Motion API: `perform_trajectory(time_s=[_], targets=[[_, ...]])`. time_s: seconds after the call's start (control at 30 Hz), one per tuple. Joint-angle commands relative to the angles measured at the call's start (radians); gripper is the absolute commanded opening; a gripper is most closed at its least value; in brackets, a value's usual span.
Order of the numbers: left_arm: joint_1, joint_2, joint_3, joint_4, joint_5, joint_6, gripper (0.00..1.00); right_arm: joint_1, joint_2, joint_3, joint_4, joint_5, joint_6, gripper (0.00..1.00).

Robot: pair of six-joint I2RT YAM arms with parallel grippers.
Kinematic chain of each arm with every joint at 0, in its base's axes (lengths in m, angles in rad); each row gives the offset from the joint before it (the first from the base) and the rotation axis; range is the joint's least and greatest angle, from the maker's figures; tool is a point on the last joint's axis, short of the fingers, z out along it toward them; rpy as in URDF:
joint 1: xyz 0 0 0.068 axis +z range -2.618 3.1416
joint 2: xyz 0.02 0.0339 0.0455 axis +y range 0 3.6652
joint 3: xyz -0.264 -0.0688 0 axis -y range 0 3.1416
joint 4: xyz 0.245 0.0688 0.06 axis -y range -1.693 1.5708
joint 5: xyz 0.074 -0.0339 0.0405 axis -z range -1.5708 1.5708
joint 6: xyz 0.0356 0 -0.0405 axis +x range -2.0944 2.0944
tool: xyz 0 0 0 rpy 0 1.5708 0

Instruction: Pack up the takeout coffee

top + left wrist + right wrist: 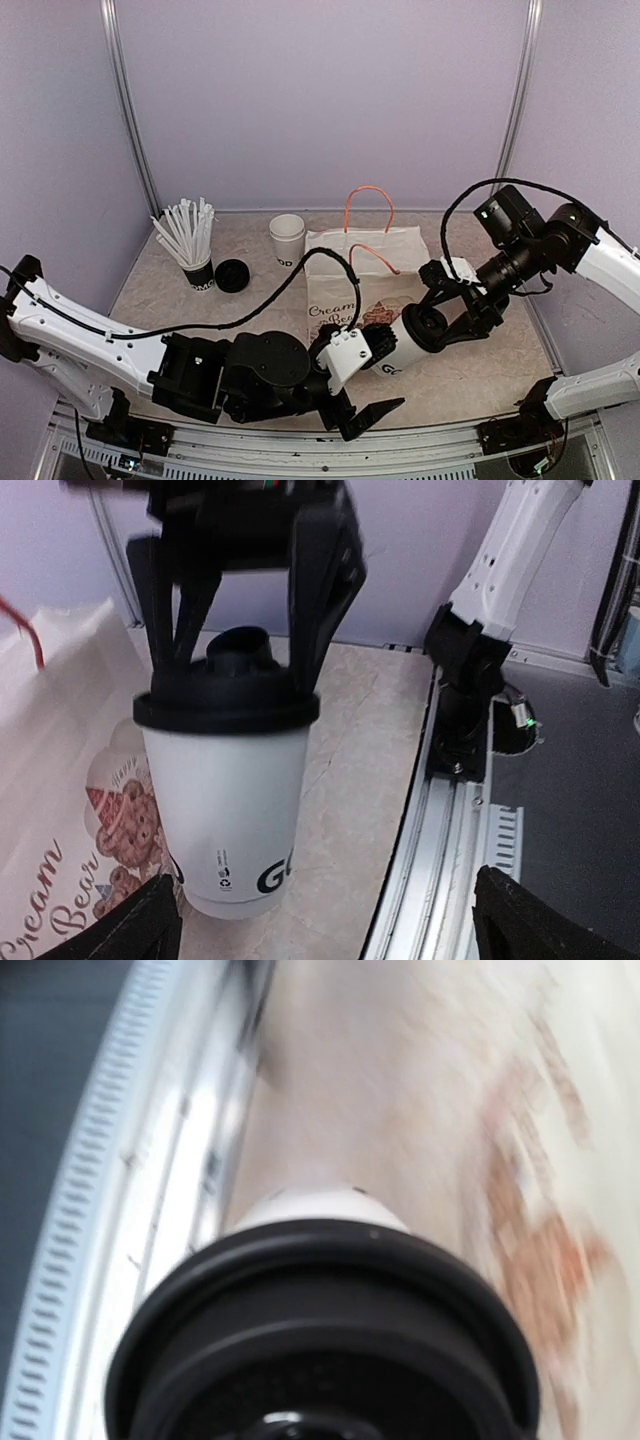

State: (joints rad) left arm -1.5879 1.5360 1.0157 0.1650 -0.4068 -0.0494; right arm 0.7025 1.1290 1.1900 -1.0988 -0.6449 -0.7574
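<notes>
A white takeout coffee cup (400, 347) with a black lid hangs tilted over the table's front, its base toward my left arm. My right gripper (432, 322) is shut on its lid; in the left wrist view its black fingers (310, 610) straddle the lid (226, 705). My left gripper (330, 925) is open, and the cup's base (225, 880) sits just inside its left finger without touching. In the right wrist view the lid (320, 1330) fills the bottom and the fingers are hidden. A second white cup (287, 240) stands lidless at the back, its black lid (232, 275) lying beside it.
A white paper bag (360, 268) with orange handles stands upright mid-table, just behind the held cup. A black-based cup of white straws (190, 245) stands at the back left. The metal rail (450, 840) marks the table's near edge.
</notes>
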Motion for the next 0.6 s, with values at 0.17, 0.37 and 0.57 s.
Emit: perform_trajectory(time_s=[0.17,0.37,0.57], targets=[[0.154,-0.138,0.42,-0.442,0.011,0.076,0.89,-0.157,-0.03,-0.078,-0.115,0.161,-0.074,0.57],[0.46,-0.081,0.519,-0.488,0.164,0.133,0.88,-0.243,-0.019,-0.025,-0.166,0.211,-0.122,0.57],[0.604,0.087,0.638,-0.578,0.349,0.225,0.88,-0.314,-0.009,0.034,-0.184,0.332,-0.161,0.57]])
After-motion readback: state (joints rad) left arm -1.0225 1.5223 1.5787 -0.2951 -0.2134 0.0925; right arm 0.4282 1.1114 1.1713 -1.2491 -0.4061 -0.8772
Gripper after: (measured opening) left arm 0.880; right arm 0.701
